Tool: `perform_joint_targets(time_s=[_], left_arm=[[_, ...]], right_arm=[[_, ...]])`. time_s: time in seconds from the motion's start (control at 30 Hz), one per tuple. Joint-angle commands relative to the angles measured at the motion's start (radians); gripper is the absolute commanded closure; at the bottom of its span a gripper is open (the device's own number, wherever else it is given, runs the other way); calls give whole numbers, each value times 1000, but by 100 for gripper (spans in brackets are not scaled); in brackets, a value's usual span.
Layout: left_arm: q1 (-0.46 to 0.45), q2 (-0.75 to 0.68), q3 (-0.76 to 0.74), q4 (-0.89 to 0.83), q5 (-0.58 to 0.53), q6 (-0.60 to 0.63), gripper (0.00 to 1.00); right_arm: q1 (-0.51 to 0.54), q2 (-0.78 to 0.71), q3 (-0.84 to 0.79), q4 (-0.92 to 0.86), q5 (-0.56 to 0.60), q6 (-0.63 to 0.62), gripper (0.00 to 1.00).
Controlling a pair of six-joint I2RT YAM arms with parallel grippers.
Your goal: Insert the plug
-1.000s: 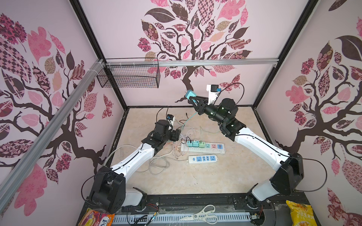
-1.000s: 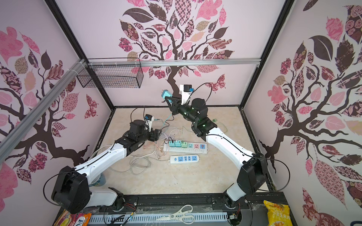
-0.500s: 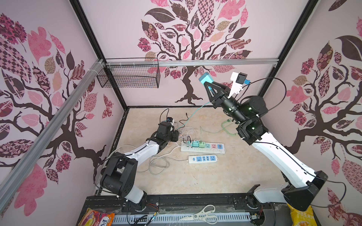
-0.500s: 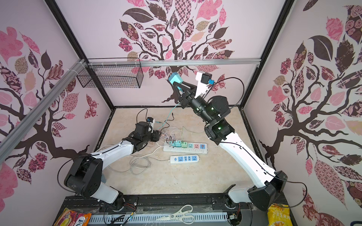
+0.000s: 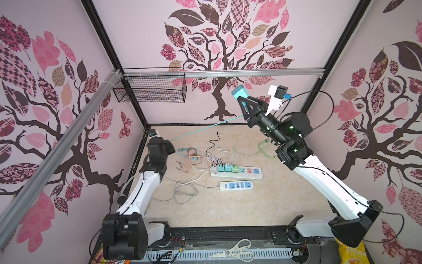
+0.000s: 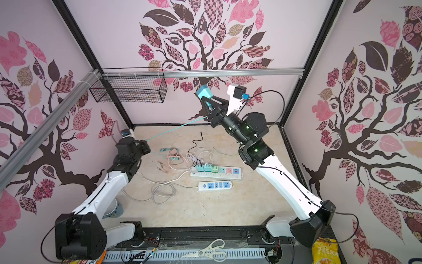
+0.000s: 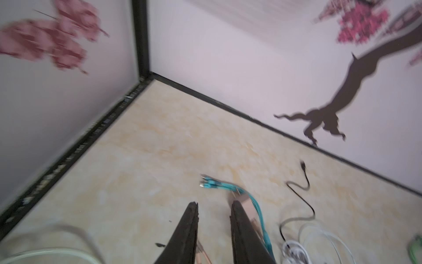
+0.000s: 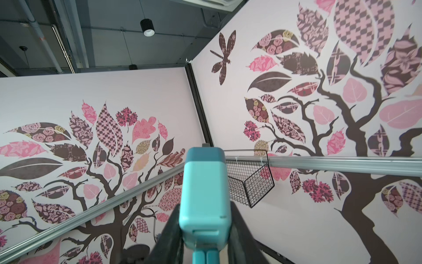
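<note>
Right gripper [image 8: 203, 213] was clamped on the teal plug [image 8: 204, 189], which was held high over the back of the table [image 5: 228, 210] with its far end aimed at the wall [image 8: 285, 205], well apart from both strips. The teal cable [image 5: 205, 129] ran taut from the plug down to about the tip of the left gripper [image 7: 213, 206], which was low at the table's back-left. Its jaws stood a little apart with the teal cable held between them. The long power strip [image 5: 236, 176] carried three adapters at its left end; the free sockets [image 5: 249, 170] lay to their right. The short strip [image 5: 236, 185] lay just in front of it.

Judgement: the plug was in hand but not yet presented. To do this well, the wrist should turn so the pin face looks down, and the cable should go slack before the descent, or its pull may twist the plug or drag the loose leads. The plug should then be squared over a free socket and pressed straight down. The strip looked light, so the left gripper could steady it.
</note>
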Motion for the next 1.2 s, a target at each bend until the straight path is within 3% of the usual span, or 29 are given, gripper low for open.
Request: perform_joint_targets(time_s=[0.0, 0.1, 0.2, 0.3, 0.47, 0.7, 0.83, 0.97, 1.03, 1.17], left_arm=[[37, -39, -4, -110, -22, -27, 74], [36, -13, 60, -196, 64, -15, 83], [34, 9, 119, -243, 121, -17, 100], [-17, -2, 248, -335, 139, 31, 100], [-200, -37, 552, -477, -37, 212, 100], [-205, 33, 914, -596, 40, 286, 100], [-204, 55, 1009, -576, 143, 253, 100], [-203, 88, 1059, -583, 127, 248, 100], [-203, 110, 1089, -593, 182, 229, 100], [-205, 158, 1266, -604, 490, 142, 100]], right_arm=[[-5, 28, 19, 23, 25, 11, 100], [-5, 39, 8, 13, 73, -6, 100], [-10, 43, 9, -4, 123, -41, 100], [-33, 55, 26, -45, 130, -65, 100], [-77, 61, 8, -75, 107, -70, 100], [-85, 49, -22, -83, 95, -83, 100], [-86, 41, -39, -76, 84, -81, 100], [-86, 39, -55, -77, 78, -79, 100], [-88, 35, -65, -83, 85, -82, 100], [-100, 34, -71, -106, 87, -87, 100]])
